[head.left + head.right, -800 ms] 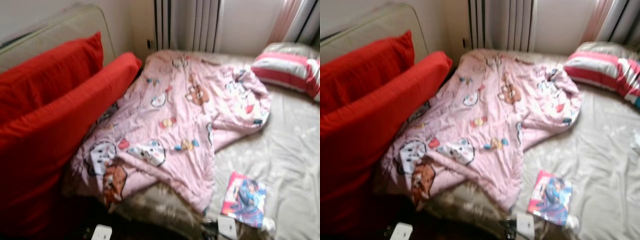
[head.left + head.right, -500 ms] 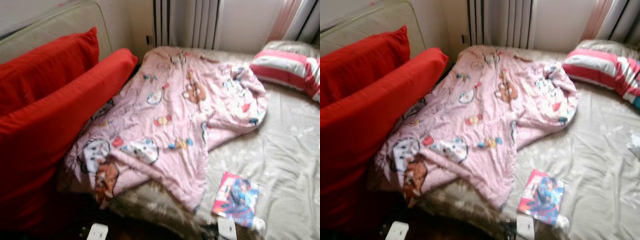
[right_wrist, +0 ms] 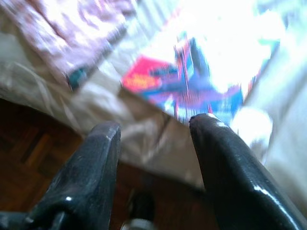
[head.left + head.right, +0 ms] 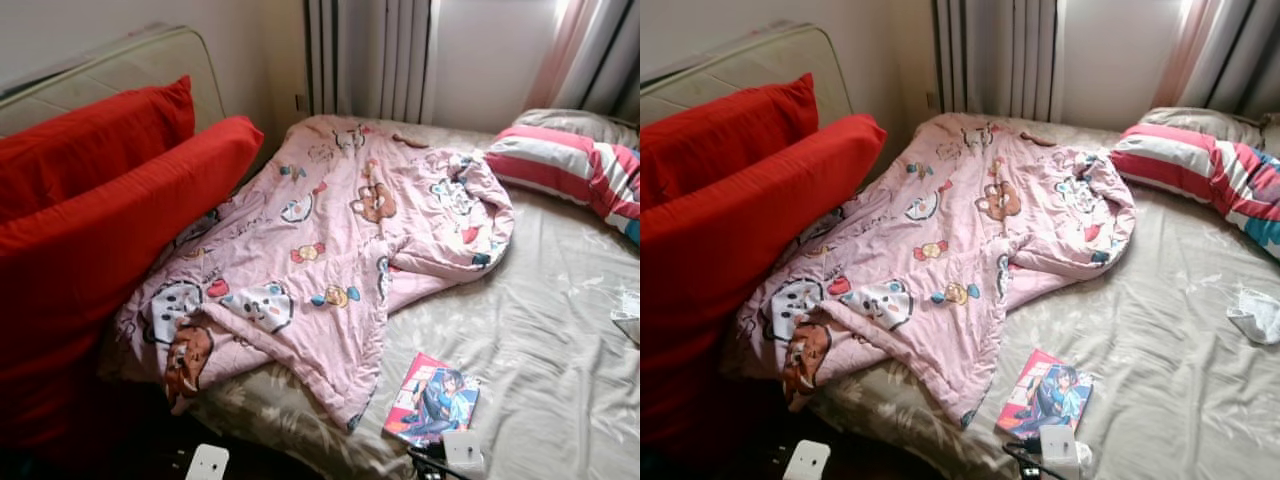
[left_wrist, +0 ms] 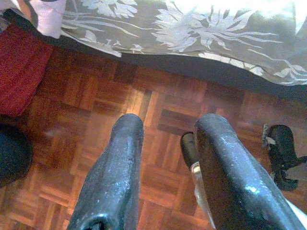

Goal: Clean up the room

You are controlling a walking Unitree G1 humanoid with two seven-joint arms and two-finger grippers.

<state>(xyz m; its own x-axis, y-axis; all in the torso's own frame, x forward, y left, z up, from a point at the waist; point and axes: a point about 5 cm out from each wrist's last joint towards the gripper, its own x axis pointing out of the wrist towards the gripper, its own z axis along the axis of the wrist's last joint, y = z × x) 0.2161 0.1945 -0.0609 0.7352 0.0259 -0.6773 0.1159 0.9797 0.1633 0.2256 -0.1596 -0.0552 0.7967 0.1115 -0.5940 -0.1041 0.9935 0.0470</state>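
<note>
Since the earlier frames the head camera has shifted: the whole scene sits further left and lower, more of the right side of the bed shows, and blur has cleared; the things themselves lie as they did.

Bed: covered by a beige floral sheet, wrinkled. Two large red cushions lean at its left side, in front of a padded beige headboard.

Pink quilt: printed with cartoon animals, spread crumpled across the left and middle of the bed, its near corner folded over, its left edge against the cushions.

Striped pillow: pink, white and grey, at the far right of the bed, well apart from the quilt's near corner.

Comic book: colourful cover, lying flat near the bed's front edge, just beside the quilt's lowest corner.

White cloth: small, crumpled, on the sheet at the right edge.

Left gripper: fingers apart, nothing between them, hanging over the parquet floor below the bed's edge.

Right gripper: fingers spread, nothing between them, at the bed's front edge, pointed toward the comic book; that view is blurred.
</note>
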